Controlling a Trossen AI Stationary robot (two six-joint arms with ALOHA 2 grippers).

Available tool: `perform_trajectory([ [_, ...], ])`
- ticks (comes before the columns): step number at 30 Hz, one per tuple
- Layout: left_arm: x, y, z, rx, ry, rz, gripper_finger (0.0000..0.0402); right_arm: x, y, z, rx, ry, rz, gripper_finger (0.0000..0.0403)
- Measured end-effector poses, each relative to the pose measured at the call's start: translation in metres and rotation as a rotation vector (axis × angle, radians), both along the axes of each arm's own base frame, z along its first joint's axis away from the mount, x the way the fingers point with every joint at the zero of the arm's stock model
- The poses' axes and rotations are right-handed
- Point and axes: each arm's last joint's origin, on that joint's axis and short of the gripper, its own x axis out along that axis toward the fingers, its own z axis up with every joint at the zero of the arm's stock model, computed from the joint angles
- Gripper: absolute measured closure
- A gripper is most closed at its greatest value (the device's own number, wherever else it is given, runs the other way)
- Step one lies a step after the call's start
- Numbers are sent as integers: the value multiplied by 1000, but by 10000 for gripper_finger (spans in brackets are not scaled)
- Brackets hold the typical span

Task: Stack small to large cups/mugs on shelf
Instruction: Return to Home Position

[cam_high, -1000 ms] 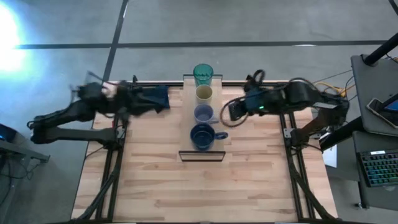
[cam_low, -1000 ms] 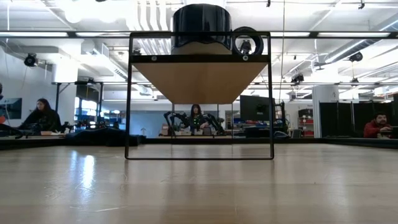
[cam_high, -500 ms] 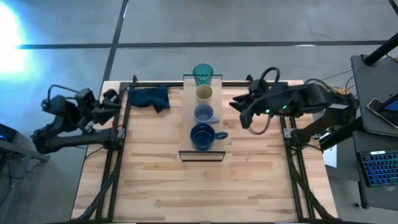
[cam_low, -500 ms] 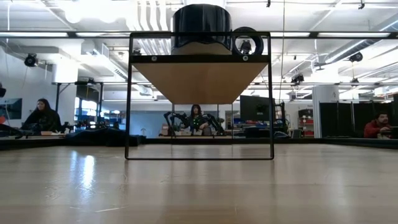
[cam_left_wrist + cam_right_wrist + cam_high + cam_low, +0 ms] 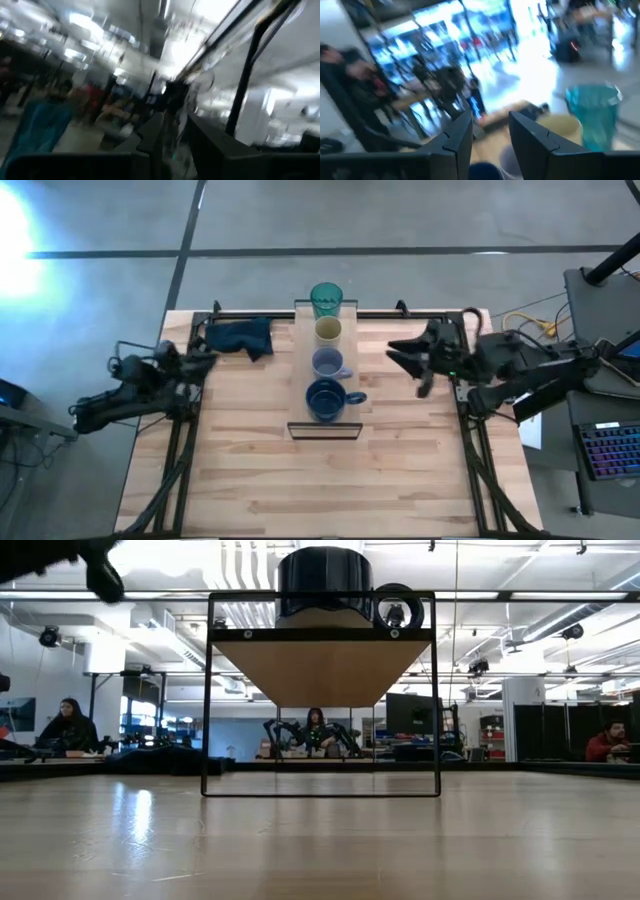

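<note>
Standing in a single row along the shelf (image 5: pixel 325 430), the four vessels were spaced slightly apart. The teal tumbler (image 5: pixel 326 298) was at the end by the table's (image 5: pixel 250 470) edge. Next came the cream cup (image 5: pixel 328 330) and the pale blue mug (image 5: pixel 327 362). The navy mug (image 5: pixel 325 398) was at the opposite end, toward mid-table, with its handle on the right arm's side. The shelf was raised on a thin dark frame. A dark blue cloth (image 5: pixel 240 337) lay on the table, apart from the shelf on its left.

The right gripper (image 5: pixel 405 360) hung above the table's right side, well clear of the shelf, fingers apart and empty. The left gripper (image 5: pixel 203 353) was at the table's left edge, near the cloth. Its blurred wrist view showed a gap between the fingers with nothing held.
</note>
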Motion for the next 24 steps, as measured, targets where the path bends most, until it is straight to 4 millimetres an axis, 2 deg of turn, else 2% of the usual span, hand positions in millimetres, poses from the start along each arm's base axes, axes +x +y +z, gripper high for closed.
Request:
perform_trajectory([
  [3,4,1,-10,17,101,20,329,-14,-4,-17,-42,-73,11,284],
  [8,12,3,-28,-16,277,17,329,-29,-11,-63,-56,-47,-16,290],
  [14,18,7,-49,-91,334,117,329,-45,-21,-104,-30,-136,-114,291],
  [17,20,8,-56,-125,351,116,329,-53,-24,-117,-1,-192,-167,289],
  [20,21,8,-60,-145,336,106,329,-60,-25,-127,1,-208,-151,291],
  [24,25,9,-74,-192,375,93,329,-65,-25,-140,-11,-206,-99,294],
])
